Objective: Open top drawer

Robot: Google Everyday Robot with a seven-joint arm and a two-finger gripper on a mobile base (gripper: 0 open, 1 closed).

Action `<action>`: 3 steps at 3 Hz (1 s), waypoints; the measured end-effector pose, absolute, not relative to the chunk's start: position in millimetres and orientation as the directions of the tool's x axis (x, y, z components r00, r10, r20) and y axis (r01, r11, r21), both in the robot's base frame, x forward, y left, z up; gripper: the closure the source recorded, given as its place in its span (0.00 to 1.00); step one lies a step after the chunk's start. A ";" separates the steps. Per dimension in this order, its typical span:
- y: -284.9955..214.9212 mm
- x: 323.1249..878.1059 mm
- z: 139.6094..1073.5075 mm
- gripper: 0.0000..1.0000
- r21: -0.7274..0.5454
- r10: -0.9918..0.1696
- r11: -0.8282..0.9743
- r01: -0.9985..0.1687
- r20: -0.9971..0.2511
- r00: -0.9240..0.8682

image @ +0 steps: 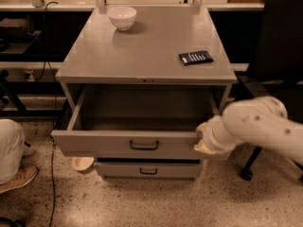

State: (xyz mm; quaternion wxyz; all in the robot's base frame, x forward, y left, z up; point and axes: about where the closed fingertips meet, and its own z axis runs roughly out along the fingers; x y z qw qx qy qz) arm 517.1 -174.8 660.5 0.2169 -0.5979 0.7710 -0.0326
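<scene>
Grey, matte cabinet [69, 90] with a flat tabletop [142, 46]; its top drawer [94, 144], a deep box, stands pulled out. The hand [204, 140] of the smooth white arm [265, 126] touches the drawer front's right end; its grip cannot be told.

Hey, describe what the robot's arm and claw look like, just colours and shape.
The arm is a smooth off-white shell, thick and rounded, with a few small dark specks and no cables or lettering visible. It narrows through a ringed white wrist to the claw, a pale yellowish tip at the right end of the top drawer front.
</scene>
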 end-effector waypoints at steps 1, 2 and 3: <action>-177.5 497.4 655.2 0.85 -0.304 -0.930 0.301 -0.904 -0.304 -0.207; -177.6 497.3 655.2 0.82 -0.304 -0.930 0.301 -0.904 -0.305 -0.207; -179.7 473.2 650.5 1.00 -0.308 -0.924 0.315 -0.898 -0.313 -0.218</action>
